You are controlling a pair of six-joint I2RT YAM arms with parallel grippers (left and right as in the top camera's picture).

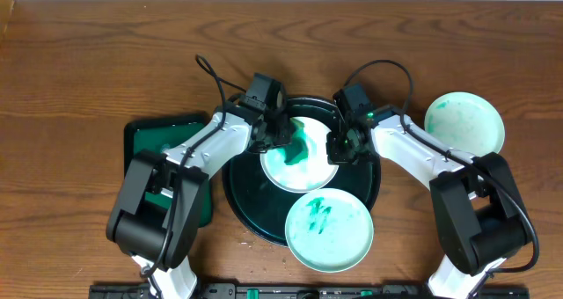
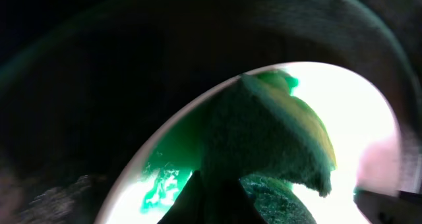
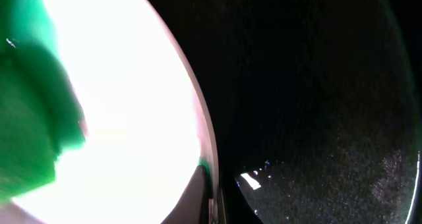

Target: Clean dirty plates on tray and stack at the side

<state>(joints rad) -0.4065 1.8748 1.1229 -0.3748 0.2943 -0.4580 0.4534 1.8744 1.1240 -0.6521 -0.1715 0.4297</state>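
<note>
Tray (image 1: 239, 192) carries two smeared plates (image 1: 330, 230); left gripper (image 1: 286, 137) clamps sponge (image 1: 306, 144) onto far plate (image 1: 310, 172); right gripper (image 1: 339, 148) at its rim, jaws unclear.

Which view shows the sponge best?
Left wrist: the sponge is large and central, green with a yellow side, on the plate. Overhead shows it small, partly under the left gripper. Right wrist catches only a blurred green edge.

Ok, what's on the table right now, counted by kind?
Small round white plates, green-smeared: 3
Large round dark tray: 1
Rectangular green tray: 1
Green sponge: 1
Total: 6
</note>
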